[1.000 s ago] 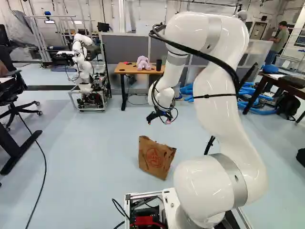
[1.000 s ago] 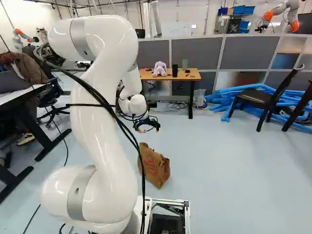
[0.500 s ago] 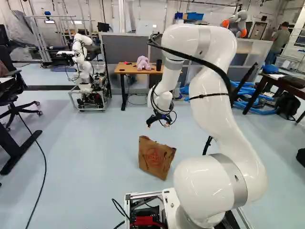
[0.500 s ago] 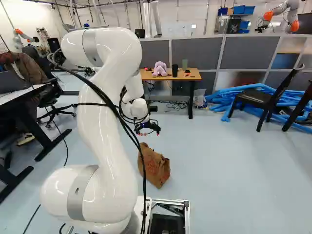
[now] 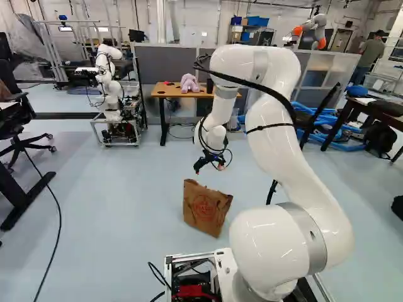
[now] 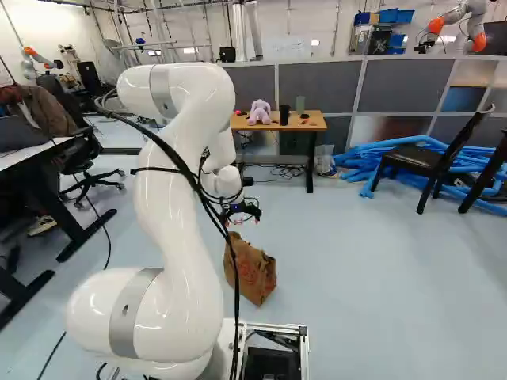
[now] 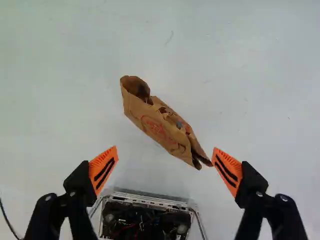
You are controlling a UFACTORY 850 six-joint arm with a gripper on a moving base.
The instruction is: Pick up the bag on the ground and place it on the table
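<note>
Bag (image 6: 255, 274), lower ctr of R base view — L edge part-hidden by cables (image 6: 236, 297). Arm (image 5: 274, 132) arched high, claw (image 5: 209, 169) spread, pointing dn.

Pretty clearly a robotics lab: a white jointed robot arm on a metal-framed cart (image 5: 111, 94), an orange-and-white robot arm (image 6: 467, 22), grey partition panels (image 6: 321, 87), plus black cables trailing across the smooth pale-blue floor (image 5: 119, 207).
</note>
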